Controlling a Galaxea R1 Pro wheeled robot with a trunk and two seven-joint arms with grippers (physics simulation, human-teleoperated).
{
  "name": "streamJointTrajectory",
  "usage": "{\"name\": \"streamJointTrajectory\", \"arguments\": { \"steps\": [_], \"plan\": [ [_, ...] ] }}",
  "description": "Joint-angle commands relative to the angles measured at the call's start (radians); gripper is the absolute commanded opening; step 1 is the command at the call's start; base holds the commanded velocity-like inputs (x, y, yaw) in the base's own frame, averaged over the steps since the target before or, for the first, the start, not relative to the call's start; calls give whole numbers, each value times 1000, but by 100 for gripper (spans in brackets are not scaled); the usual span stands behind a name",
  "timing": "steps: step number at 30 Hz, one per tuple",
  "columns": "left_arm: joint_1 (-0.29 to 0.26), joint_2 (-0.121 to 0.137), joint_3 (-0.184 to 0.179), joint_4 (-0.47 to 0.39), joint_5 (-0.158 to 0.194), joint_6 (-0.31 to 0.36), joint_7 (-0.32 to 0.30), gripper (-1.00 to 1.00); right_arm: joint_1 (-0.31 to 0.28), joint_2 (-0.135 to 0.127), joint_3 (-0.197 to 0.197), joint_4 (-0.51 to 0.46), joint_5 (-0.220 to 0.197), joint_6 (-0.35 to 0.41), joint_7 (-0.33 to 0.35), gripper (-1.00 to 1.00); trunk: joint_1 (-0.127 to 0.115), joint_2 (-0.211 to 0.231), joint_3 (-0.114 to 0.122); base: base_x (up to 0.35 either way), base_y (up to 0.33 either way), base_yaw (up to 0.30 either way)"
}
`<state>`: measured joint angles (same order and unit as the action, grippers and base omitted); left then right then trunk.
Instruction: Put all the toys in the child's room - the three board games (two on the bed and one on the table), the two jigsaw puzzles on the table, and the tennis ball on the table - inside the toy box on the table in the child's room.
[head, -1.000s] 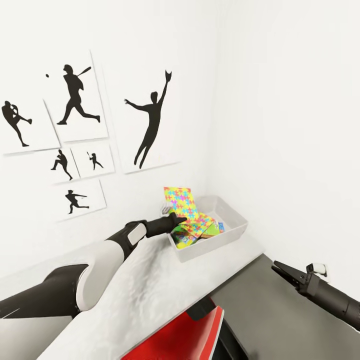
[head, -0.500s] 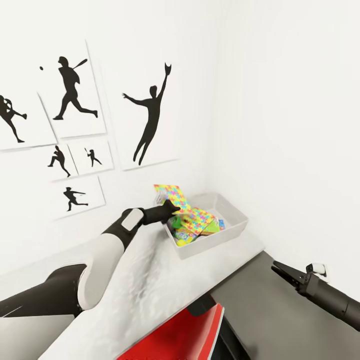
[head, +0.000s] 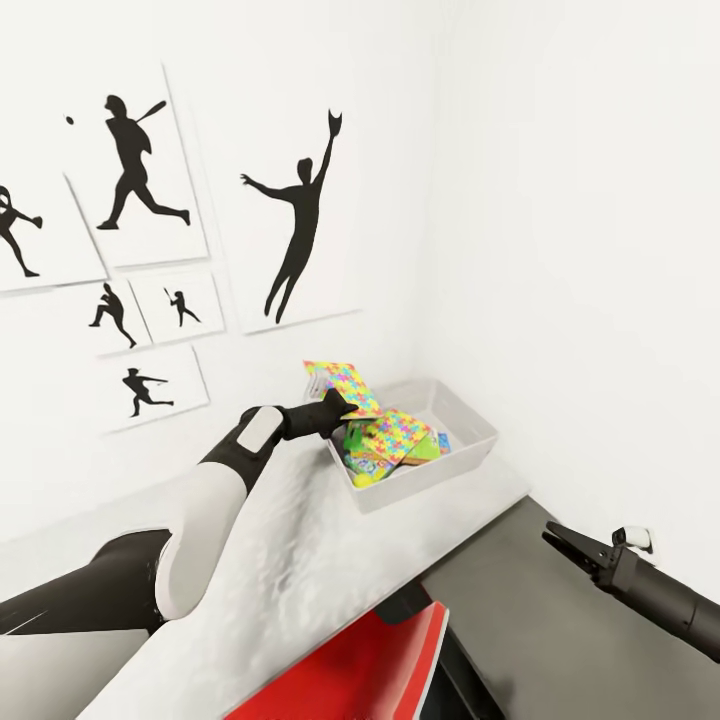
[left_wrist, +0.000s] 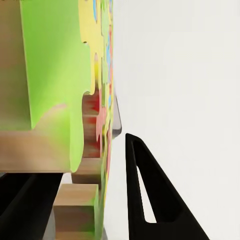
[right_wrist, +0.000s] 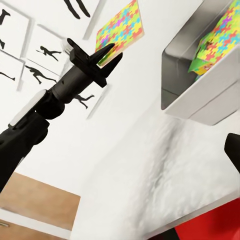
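Left gripper (head: 338, 405) pinching 1 puzzle (head: 340, 384) by its edge, jaws closed on it, holding it tilted in the air at frame centre, just left of the box (head: 470, 425) and in front of the wall (head: 560, 200). In the right wrist view, same puzzle (right_wrist: 120, 27) standing out beyond the left gripper (right_wrist: 105, 56) at upper centre, clear of the box (right_wrist: 175, 85) at upper right. In the left wrist view, puzzle (left_wrist: 97, 100) showing edge-on and very close, 1 black finger (left_wrist: 150, 200) rising at lower centre beside it.

Box sitting on the table (head: 300, 570) near the room corner, right of centre. Lying inside it: a 2nd puzzle (head: 392, 434), tilted over other flat colourful pieces that are too overlapped to tell apart, a green edge (head: 425, 452) and a bit of blue (head: 442, 442) peeking out at its right side. Ball not made out with certainty.

Right gripper (head: 556, 537) hanging at lower right over the dark cabinet (head: 530, 620), well apart from the box, its 2 thin fingers spread wide open and holding nothing.

Red panel (head: 370, 670) showing at bottom centre. Black silhouette prints (head: 300, 210) hanging on the wall at upper left.
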<state>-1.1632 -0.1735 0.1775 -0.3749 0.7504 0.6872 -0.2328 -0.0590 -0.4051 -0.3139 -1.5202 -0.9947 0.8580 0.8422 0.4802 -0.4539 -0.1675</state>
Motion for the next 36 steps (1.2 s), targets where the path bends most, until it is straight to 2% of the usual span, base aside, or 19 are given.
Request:
{"name": "streamJointTrajectory", "arguments": {
  "steps": [1, 26, 30, 36],
  "plan": [
    [-1, -1, 8, 0, -2, 8, -3, -100, -1, -1, -1, 0, -2, 6, 2, 100, 0, -2, -4, 0, 0, 0],
    [-1, -1, -10, -6, -3, 13, -14, -100, -1, 0, -1, 0, -1, 4, 2, 100, 0, -2, -45, 0, 0, 0],
    [-1, -1, -13, -54, -1, 28, -10, -100, -1, 0, -1, 0, -1, 4, 2, 100, 0, -2, -51, 0, 0, 0],
    [-1, -1, -27, -164, 1, 102, -7, -100, -1, 0, -1, 0, -1, 4, 2, 100, 0, -2, -61, 0, 0, 0]
  ]
}}
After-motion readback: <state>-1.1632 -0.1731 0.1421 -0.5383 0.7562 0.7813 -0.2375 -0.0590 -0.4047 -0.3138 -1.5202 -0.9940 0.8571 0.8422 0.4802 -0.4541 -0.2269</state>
